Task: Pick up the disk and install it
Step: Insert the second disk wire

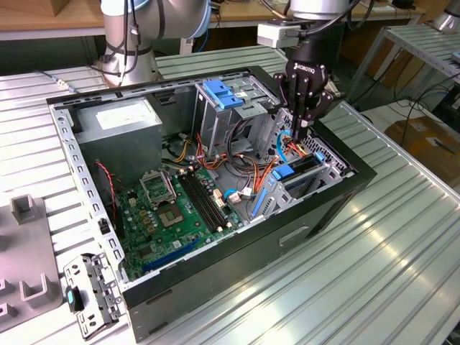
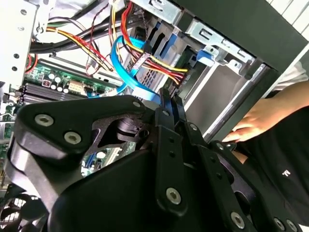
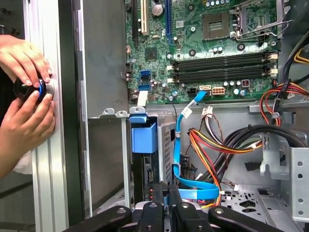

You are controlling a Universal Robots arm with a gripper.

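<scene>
Gripper (image 1: 300, 129) fingers hang nearly closed, with no gap showing between them in the exterior view, pointing down into the open computer case (image 1: 302, 215) at its far end on the exterior view's right. In the second wrist view the two black fingers (image 2: 170, 104) lie side by side, nearly shut with only a narrow gap between them, their tips just beside a blue flat cable (image 2: 126, 72) and a bundle of red, yellow and orange wires (image 2: 159, 63). In the first wrist view the fingers (image 3: 159, 193) stand slightly apart, just below the blue cable's loop.

Below and to the exterior view's left of the gripper, the disk (image 1: 296, 171) sits in the lower drive bay at the case's front corner, dark with blue side rails, seated between the bay's metal walls; whether it is fully home I cannot tell. In the first wrist view its blue rail end (image 3: 144, 135) stands against the bay's grey frame. The gripper is close above the disk, though contact cannot be made out.

A green motherboard (image 1: 180, 208) covers the case floor, a grey power-supply box (image 1: 118, 126) sits in the far corner on the exterior view's left, and a metal drive cage with a blue tab (image 1: 224, 93) stands upright between them. The case rests on a ribbed metal worktop (image 1: 388, 237). A person's hands (image 3: 26, 96) grip a round black knob (image 3: 30, 88) outside the case wall.
</scene>
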